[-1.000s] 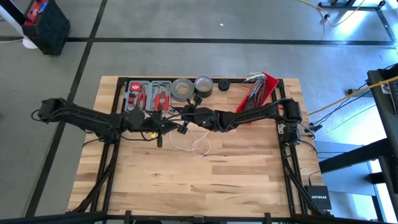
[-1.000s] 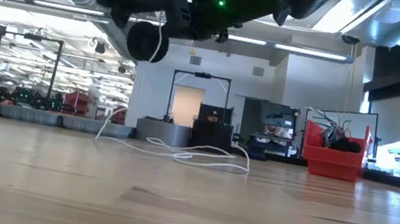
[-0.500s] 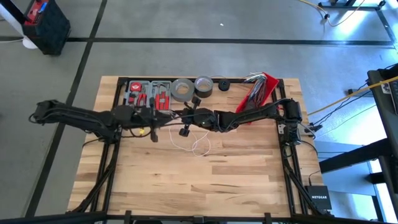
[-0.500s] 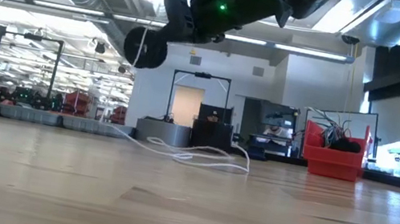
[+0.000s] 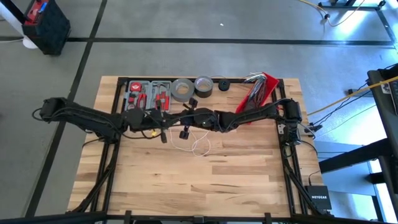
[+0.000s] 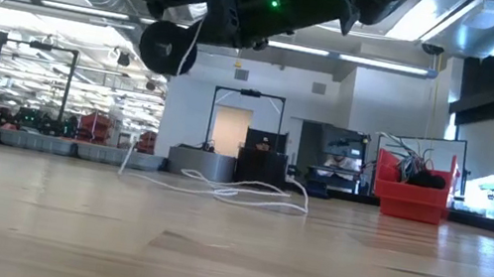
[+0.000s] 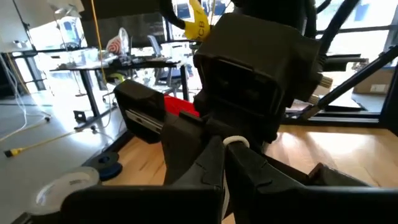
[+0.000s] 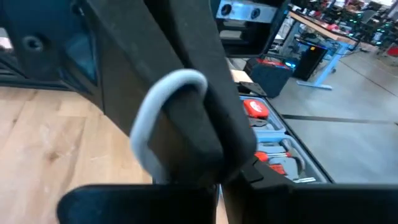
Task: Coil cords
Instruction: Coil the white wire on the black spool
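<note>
Wooden desk point(image 5: 186, 180) carrying a tool tray point(image 5: 148, 93), tape rolls point(image 5: 182, 89) and red bin point(image 5: 261, 87) along its far edge. Raised above mid-desk, left pincer point(image 5: 163, 128) and right pincer point(image 5: 185, 126), each clamped on the thin white cord point(image 5: 198, 147). Loose remainder of cord looped on the desk just below them.

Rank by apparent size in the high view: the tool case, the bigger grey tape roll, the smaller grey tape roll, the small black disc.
1. Tool case
2. Bigger grey tape roll
3. Smaller grey tape roll
4. Small black disc
All lie along the table's far edge, so nearness to the camera does not skew this.
</note>
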Available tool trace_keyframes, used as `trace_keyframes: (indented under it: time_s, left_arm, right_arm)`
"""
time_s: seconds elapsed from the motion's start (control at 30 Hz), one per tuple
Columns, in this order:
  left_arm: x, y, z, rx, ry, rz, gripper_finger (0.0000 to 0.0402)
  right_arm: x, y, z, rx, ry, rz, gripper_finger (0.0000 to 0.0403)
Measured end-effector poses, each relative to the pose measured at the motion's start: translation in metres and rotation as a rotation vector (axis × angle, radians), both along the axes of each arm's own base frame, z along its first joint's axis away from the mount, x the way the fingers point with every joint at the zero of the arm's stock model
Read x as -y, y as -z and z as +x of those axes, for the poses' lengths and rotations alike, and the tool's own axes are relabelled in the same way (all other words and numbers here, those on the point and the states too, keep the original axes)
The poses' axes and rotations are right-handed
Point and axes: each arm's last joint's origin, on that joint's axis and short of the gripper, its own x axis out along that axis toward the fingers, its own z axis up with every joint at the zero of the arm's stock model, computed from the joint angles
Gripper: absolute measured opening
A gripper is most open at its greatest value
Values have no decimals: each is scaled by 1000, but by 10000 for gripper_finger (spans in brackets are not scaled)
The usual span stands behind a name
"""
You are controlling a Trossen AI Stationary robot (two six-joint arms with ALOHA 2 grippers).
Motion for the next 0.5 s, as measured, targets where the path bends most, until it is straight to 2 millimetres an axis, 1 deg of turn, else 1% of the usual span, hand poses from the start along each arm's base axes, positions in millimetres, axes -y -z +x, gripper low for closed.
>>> trace_keyframes:
  time_s: [0.2,0.3,0.43,0.5]
  left_arm:
    - [11,6,4,-19,40,-24,0]
    - [17,9,4,-58,90,-11,0]
    - [17,9,-2,-94,77,23,0]
    - [16,7,-4,-86,65,25,0]
  right_arm:
    - [0,0,0,9,45,26,5]
    - [1,-3,0,49,69,37,5]
    - [3,-6,-2,27,91,17,5]
    - [3,-10,-3,41,91,19,5]
